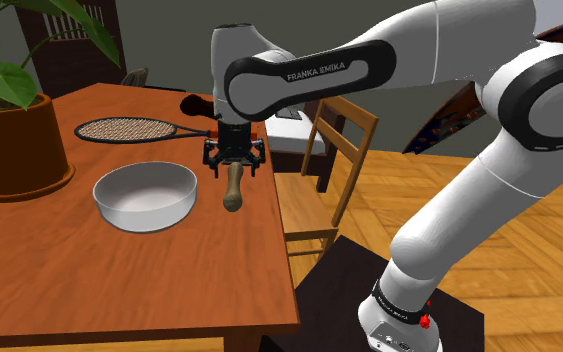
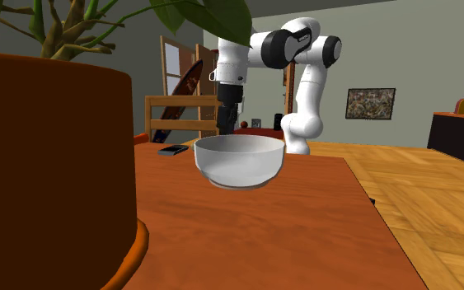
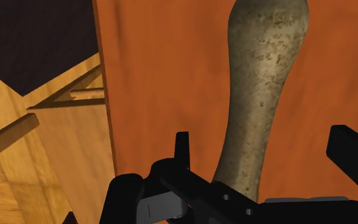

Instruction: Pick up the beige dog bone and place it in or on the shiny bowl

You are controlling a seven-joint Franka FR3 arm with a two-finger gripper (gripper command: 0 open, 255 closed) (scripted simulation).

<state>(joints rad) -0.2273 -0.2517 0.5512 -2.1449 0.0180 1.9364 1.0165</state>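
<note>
- The black two-finger gripper (image 1: pixel 234 158) hangs low over the reddish-brown wooden tabletop (image 1: pixel 169 285), pointing straight down from the end of the white arm (image 1: pixel 369 65).
- Right under it lies the speckled beige dog bone (image 1: pixel 233 190), flat on the tabletop and close to the table edge on the shoulder view's right.
- Over to the wrist view: the bone (image 3: pixel 266 76) runs lengthwise away from the hand, its near end sitting between the fingers (image 3: pixel 182 149).
- The fingers are spread wide, one on each side of the bone's shaft, with bare tabletop showing between each of them and the bone. There is no contact and no hold.
- The pale grey round bowl (image 1: pixel 147 212) stands upright just beside the bone, on the shoulder view's left.
- In the second exterior view the bowl (image 2: pixel 240 165) stands in front, and the gripper (image 2: pixel 229 115) comes down behind it.
- Beyond the gripper in the shoulder view, a dark-framed racket with a mesh head (image 1: pixel 129 128) lies flat on the tabletop.
- A big terracotta plant pot (image 1: pixel 14 140) sits at the shoulder view's far left.
- A light wooden chair (image 1: pixel 344 135) stands just off the table edge.
</note>
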